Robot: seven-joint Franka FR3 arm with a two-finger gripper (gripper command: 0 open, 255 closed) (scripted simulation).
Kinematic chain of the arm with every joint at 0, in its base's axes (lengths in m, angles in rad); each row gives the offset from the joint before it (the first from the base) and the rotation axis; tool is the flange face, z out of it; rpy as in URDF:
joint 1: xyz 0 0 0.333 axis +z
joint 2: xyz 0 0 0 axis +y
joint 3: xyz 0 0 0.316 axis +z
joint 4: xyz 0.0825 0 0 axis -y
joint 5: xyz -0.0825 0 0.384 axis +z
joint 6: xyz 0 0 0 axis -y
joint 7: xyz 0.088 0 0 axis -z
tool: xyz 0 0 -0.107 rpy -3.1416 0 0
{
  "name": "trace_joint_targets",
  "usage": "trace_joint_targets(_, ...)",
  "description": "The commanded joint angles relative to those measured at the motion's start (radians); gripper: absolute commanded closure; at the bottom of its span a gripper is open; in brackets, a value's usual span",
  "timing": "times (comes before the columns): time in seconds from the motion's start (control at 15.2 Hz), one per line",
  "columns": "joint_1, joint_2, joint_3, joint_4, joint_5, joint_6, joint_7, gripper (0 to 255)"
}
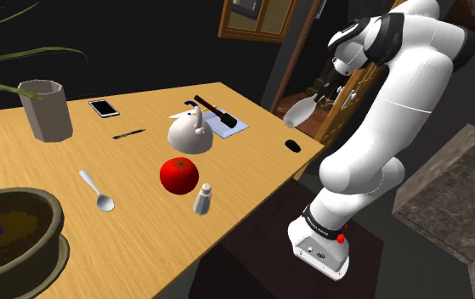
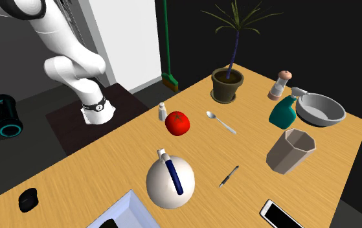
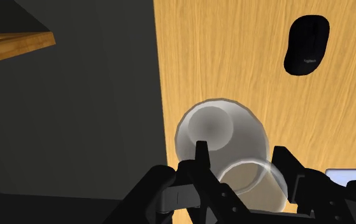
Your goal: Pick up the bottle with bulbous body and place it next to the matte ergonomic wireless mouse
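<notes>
Wrist view: bottle (image 3: 221, 137) within pincer (image 3: 240, 156), mouse (image 3: 307, 44) nearby

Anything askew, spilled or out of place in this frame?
Nothing spilled or toppled on the table. One thing stands out: the bottle, clasped in the gripper, hangs tilted over the table's edge, apart from the black mouse.

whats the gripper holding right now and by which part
The pale bulbous bottle, clasped by the gripper at its narrower upper end, with the round body hanging beyond the fingers.
</notes>
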Motion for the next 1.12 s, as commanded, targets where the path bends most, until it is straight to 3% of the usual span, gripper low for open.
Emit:
trace_joint_targets(0.0, -0.001, 0.008, 0.002, -0.02, 0.009, 0.027, -0.009, 255)
trace_joint_targets(0.66, -0.003, 0.021, 0.005, -0.041, 0.023, 0.056, -0.022, 255)
trace_joint_targets(0.73, -0.003, 0.021, 0.005, -0.041, 0.023, 0.056, -0.022, 0)
trace_joint_targets(1.06, -0.003, 0.02, 0.005, -0.041, 0.023, 0.057, -0.022, 0)
